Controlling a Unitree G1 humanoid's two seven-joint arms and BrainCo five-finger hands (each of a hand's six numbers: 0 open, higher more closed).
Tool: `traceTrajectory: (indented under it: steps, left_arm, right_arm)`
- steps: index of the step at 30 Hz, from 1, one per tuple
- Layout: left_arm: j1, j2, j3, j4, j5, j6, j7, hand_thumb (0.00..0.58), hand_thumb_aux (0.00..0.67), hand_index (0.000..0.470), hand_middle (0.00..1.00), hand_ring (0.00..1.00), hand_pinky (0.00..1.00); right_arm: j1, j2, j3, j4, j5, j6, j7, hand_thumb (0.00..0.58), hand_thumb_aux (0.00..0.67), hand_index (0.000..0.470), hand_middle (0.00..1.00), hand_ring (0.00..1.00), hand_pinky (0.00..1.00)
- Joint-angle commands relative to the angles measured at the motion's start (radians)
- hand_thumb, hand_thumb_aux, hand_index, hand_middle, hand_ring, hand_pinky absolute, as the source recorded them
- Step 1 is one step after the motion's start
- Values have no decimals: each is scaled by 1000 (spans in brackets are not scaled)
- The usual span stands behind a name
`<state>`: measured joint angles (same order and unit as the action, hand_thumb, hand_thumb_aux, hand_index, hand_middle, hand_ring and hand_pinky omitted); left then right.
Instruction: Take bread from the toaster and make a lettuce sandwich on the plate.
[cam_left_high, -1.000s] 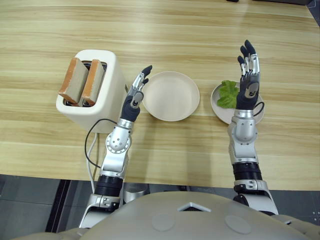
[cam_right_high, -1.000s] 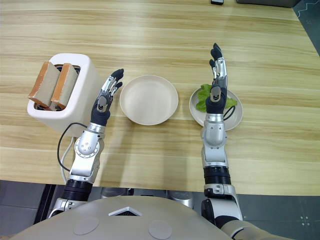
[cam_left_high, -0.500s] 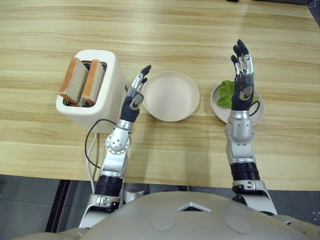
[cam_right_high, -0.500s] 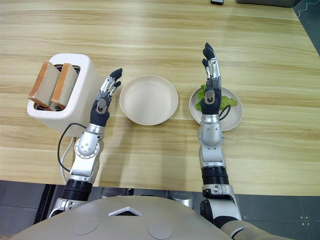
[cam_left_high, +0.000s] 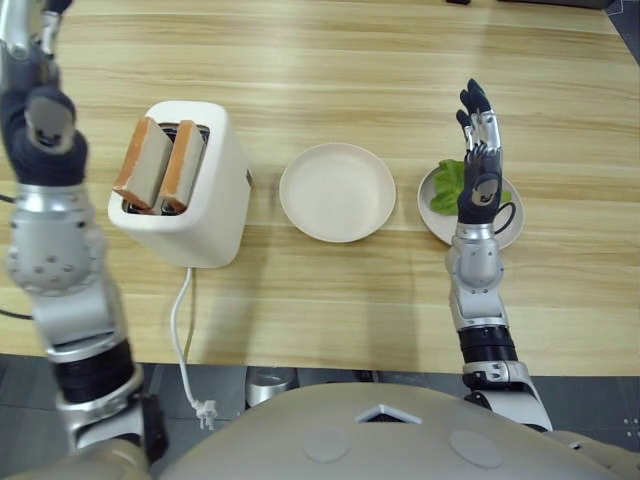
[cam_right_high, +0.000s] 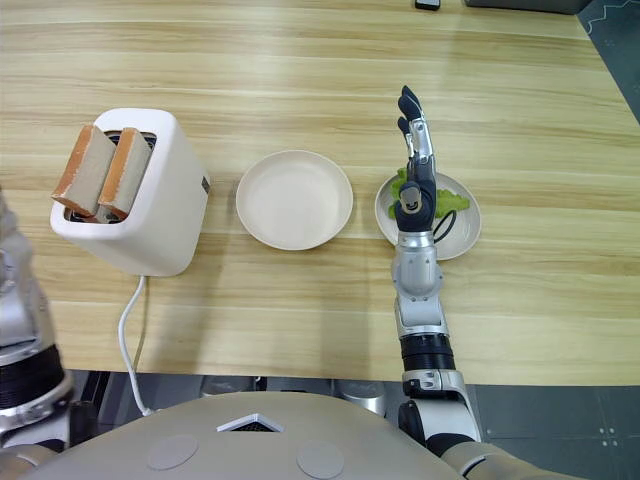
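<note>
A cream toaster (cam_left_high: 200, 215) stands on the left of the wooden table with two bread slices (cam_left_high: 143, 165) (cam_left_high: 182, 168) sticking up from its slots. An empty cream plate (cam_left_high: 338, 190) lies at the centre. To its right, green lettuce (cam_left_high: 445, 186) rests on a smaller plate (cam_left_high: 512, 222). My right hand (cam_left_high: 478, 165) stands upright and open over that small plate's near left part, partly hiding the lettuce. My left hand (cam_left_high: 42, 120) is raised high at the far left, beside the toaster. It holds nothing, and its fingers run straight off the top edge.
The toaster's white cord (cam_left_high: 181, 330) trails over the table's near edge, its plug (cam_left_high: 205, 414) hanging below. Bare wood stretches behind the toaster and both plates. A small dark object (cam_right_high: 427, 4) lies at the far edge.
My left arm has swung up and to the left, away from the gap between toaster and empty plate. My right hand has drifted slightly left over the lettuce plate.
</note>
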<state>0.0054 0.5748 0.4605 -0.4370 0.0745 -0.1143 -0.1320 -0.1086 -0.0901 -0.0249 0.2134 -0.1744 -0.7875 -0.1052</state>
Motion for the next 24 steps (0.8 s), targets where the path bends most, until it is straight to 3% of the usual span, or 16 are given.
traceTrajectory:
  steps: [1,7,17,18,19,20,21,22,24]
  left_arm:
    - [75,80,18,121,131,75,-35,0,0,0,0,0,0]
    - [183,174,-76,293,291,71,-64,0,0,0,0,0,0]
    - [155,186,-106,334,314,57,-79,0,0,0,0,0,0]
    - [153,190,-106,340,318,57,-77,156,97,67,0,0,0]
    - [152,192,-104,345,320,55,-75,156,97,67,0,0,0]
    - [152,194,-103,347,321,53,-72,541,497,341,0,0,0]
    - [152,195,-102,348,321,51,-70,576,612,420,0,0,0]
    - [151,196,-103,347,320,50,-70,580,670,460,0,0,0]
    - [149,196,-109,344,317,48,-71,580,670,460,0,0,0]
  right_arm:
    - [-2,2,-4,-4,13,4,1,0,0,0,0,0,0]
    - [0,0,-6,-3,13,-1,1,0,0,0,0,0,0]
    - [2,-2,-7,3,9,-9,0,0,0,0,0,0,0]
    - [1,-2,-7,5,9,-11,0,0,0,0,0,0,0]
    - [0,-2,-6,8,7,-12,0,0,0,0,0,0,0]
    - [0,-2,-5,9,7,-14,0,0,0,0,0,0,0]
    - [-1,-1,-5,9,5,-15,-1,0,0,0,0,0,0]
    - [-1,-1,-4,10,4,-16,-1,0,0,0,0,0,0]
    - [-1,-1,-3,10,-1,-18,-2,0,0,0,0,0,0]
